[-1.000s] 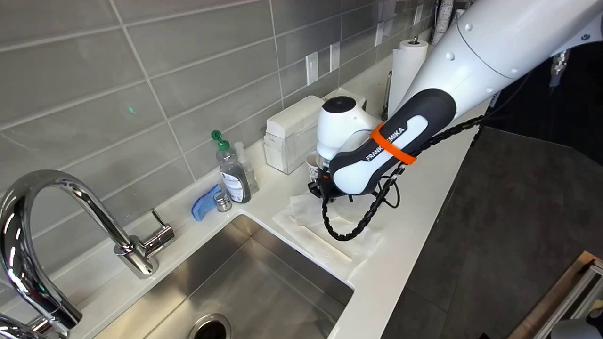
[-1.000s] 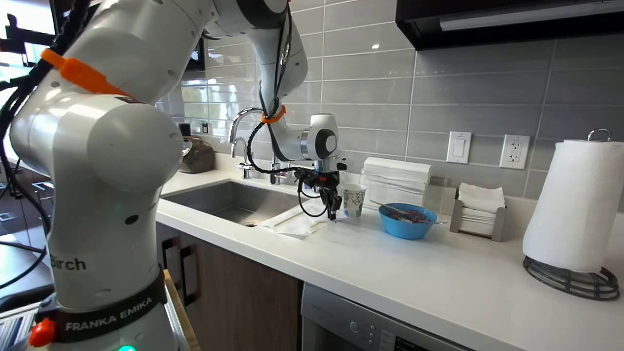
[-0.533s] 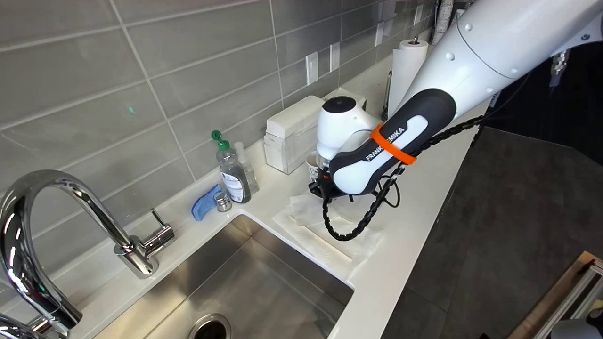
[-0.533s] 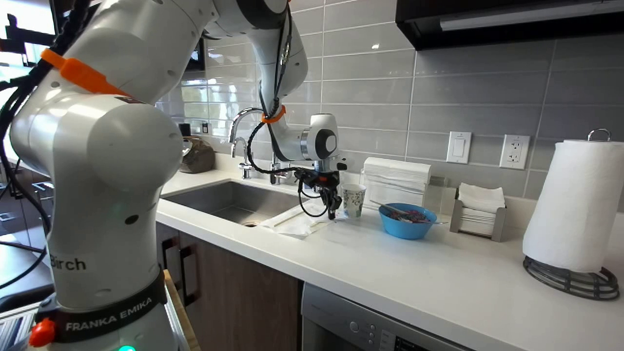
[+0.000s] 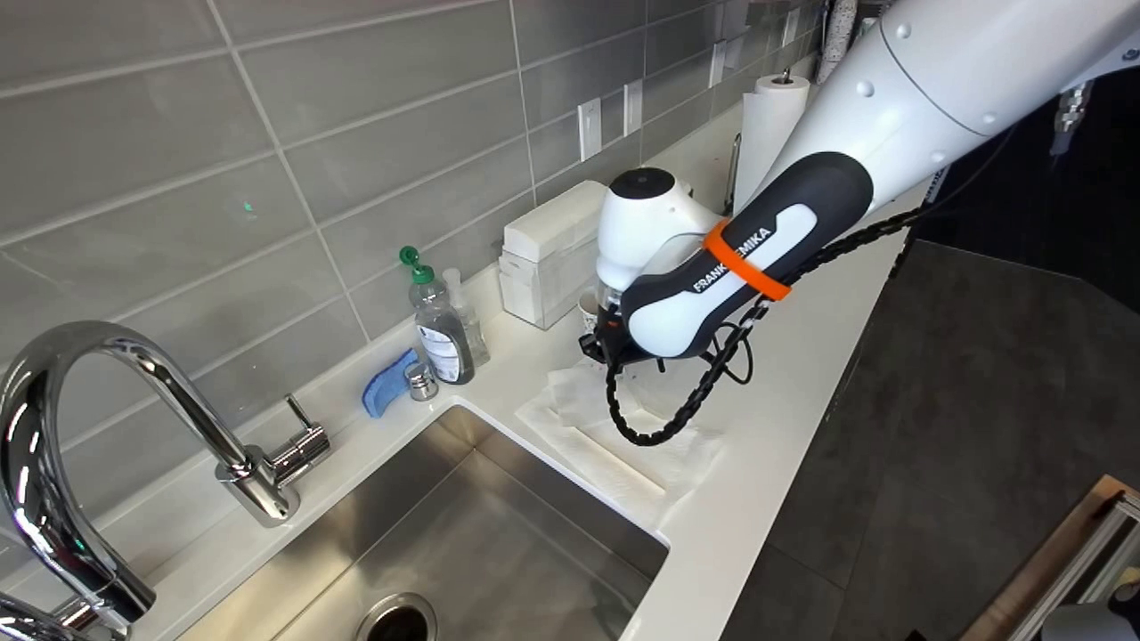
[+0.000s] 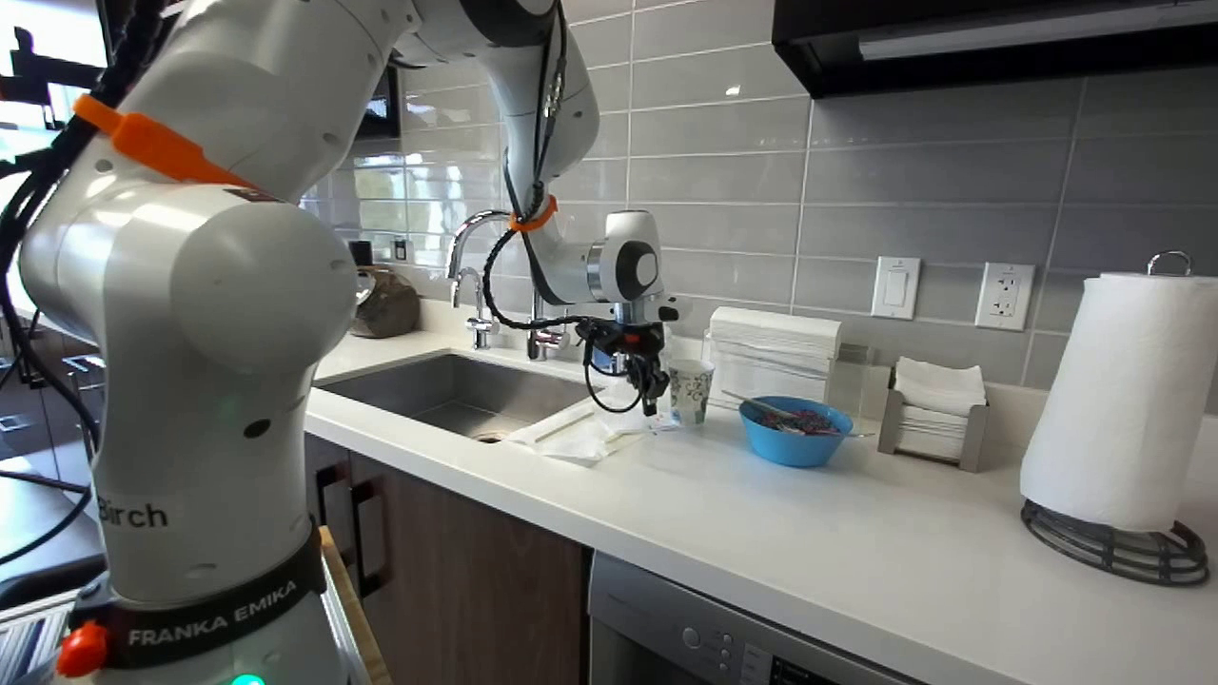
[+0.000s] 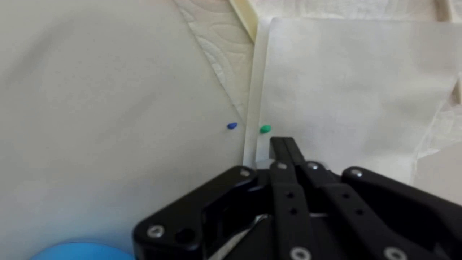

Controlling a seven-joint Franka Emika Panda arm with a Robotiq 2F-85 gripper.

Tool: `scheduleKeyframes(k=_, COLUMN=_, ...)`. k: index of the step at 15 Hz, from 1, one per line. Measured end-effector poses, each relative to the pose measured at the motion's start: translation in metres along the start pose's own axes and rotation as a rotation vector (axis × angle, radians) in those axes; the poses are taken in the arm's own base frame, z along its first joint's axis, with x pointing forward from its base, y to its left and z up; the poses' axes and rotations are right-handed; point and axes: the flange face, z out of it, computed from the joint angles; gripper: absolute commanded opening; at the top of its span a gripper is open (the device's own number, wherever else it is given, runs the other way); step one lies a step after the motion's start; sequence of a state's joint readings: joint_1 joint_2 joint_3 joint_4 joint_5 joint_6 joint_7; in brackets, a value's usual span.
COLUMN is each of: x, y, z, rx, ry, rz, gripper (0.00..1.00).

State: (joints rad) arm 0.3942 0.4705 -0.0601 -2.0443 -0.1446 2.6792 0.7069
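My gripper's two black fingertips [image 7: 285, 141] are pressed together in the wrist view, with nothing visible between them. They are over a flat white paper sheet [image 7: 346, 86]. A small green piece [image 7: 265, 129] lies on its edge, just beyond the fingertips. A small blue piece [image 7: 232, 125] lies on the counter beside the sheet. In an exterior view the gripper [image 6: 651, 407] is a little above the papers, near a patterned paper cup [image 6: 691, 392]. A blue bowl [image 6: 795, 443] with a spoon and small colourful contents stands past the cup. The wrist view shows the bowl's rim [image 7: 83, 251].
A steel sink [image 5: 499, 534] with a faucet [image 5: 116, 343] adjoins the papers. A soap bottle [image 5: 443, 334] and blue sponge [image 5: 389, 383] stand behind it. A paper towel stack [image 6: 773, 347], napkin holder [image 6: 933, 419] and paper towel roll [image 6: 1123, 400] line the wall side.
The gripper and forearm have risen slightly in the last half second. Between the two earlier moments the arm barely moved. The objects on the counter have not visibly moved.
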Motion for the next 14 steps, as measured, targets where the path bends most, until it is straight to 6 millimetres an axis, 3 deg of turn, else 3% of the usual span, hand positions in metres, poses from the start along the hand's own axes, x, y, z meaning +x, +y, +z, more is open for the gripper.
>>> scheduleKeyframes(k=4, x=-0.0003, y=-0.0011, z=-0.0034, rx=-0.001, ry=-0.003, rz=-0.001, gripper=0.03)
scheduleKeyframes(k=8, x=-0.0010, y=-0.0004, z=-0.0015, rx=-0.004, ry=-0.006, rz=-0.001, gripper=0.19)
scheduleKeyframes(k=10, x=-0.0013, y=0.0006, z=0.0000, rx=-0.006, ry=-0.008, rz=0.000, gripper=0.16)
scheduleKeyframes(k=11, x=-0.0015, y=0.0012, z=0.0007, rx=-0.007, ry=-0.009, rz=0.000, gripper=0.21)
scheduleKeyframes(k=14, x=-0.0018, y=0.0030, z=0.0038, rx=-0.010, ry=-0.014, rz=0.002, gripper=0.15)
